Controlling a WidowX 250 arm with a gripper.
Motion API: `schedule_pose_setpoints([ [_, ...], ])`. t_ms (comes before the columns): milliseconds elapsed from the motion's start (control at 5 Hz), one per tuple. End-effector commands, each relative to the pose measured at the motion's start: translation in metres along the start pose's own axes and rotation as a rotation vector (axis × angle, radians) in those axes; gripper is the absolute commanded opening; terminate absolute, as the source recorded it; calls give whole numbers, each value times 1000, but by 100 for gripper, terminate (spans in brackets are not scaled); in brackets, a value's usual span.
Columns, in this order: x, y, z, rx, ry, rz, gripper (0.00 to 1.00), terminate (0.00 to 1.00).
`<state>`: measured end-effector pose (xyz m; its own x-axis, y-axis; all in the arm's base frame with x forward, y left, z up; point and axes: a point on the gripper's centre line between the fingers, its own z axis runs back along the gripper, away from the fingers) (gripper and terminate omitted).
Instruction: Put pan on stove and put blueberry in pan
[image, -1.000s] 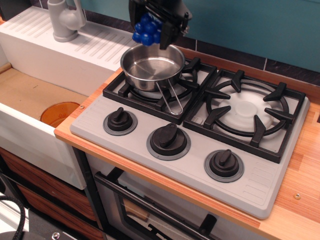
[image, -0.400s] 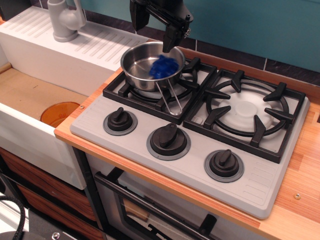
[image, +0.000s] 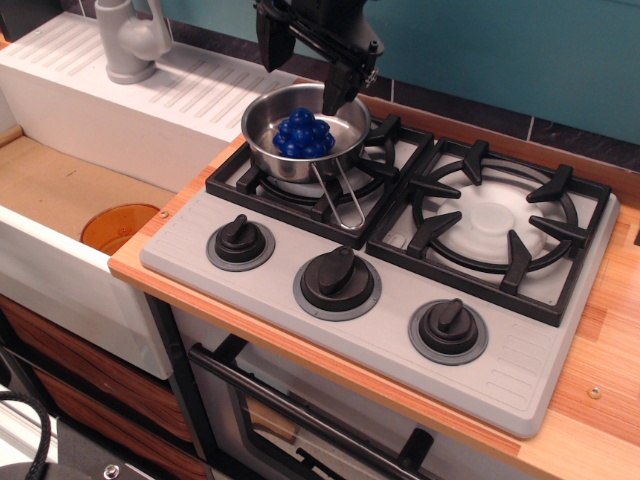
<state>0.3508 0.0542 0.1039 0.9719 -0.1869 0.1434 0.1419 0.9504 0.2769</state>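
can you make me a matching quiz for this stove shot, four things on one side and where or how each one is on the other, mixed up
Things:
1. blueberry
2. pan
3. hand
4. right burner

States or places:
A. on the left burner grate, handle toward the knobs
B. bare, nothing on it
C. lying inside the pan
D. open, above the pan, holding nothing

Pairs: 1-C, 2-A, 3-D, 4-B

The wooden counter (light brown) holds the grey stove, which sits flat on it.
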Motion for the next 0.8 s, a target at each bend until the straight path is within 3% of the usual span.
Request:
schedule_pose_setpoints([
  [0, 3, -1, 33, 30, -67, 27, 100, 0],
  [600, -1, -26, 39, 0, -57, 98, 100, 0],
])
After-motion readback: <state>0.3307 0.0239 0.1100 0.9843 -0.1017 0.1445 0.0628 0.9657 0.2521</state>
